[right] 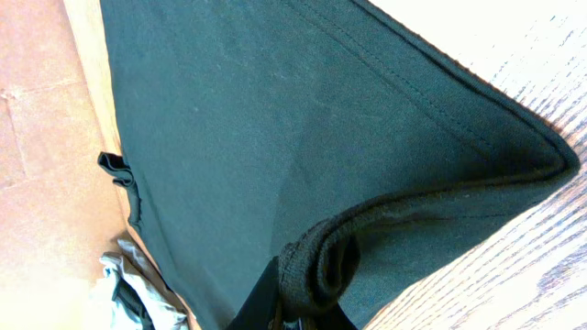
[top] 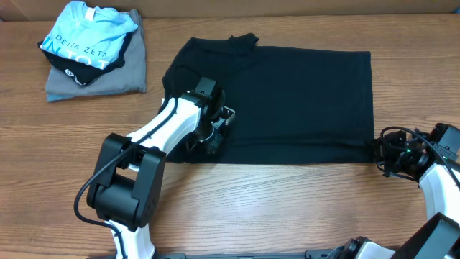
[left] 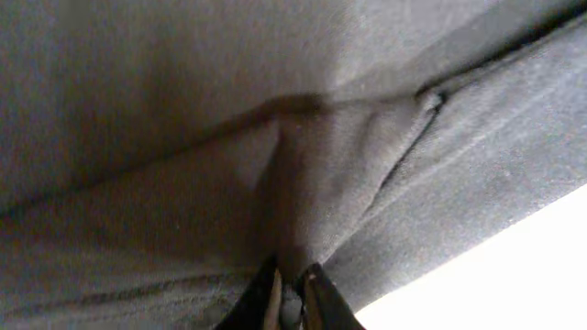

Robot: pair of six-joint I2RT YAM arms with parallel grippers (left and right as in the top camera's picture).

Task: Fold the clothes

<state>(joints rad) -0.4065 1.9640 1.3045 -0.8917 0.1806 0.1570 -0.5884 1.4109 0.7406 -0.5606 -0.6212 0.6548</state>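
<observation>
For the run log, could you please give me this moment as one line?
phase: gripping | left gripper: shut on black T-shirt, near edge | right gripper: shut on hem corner | state: spread flat on table

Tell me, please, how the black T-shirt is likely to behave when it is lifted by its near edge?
Probably floppy: the black T-shirt puckers into folds where the left pincer pinches it. It would likely sag between grips, since its hem rolls limply at the right pincer. Thin cloth lying flat suggests it is light.

A light blue lettered shirt [top: 88, 32] lies atop a folded grey shirt [top: 123, 78] on the table [top: 287, 208].
</observation>
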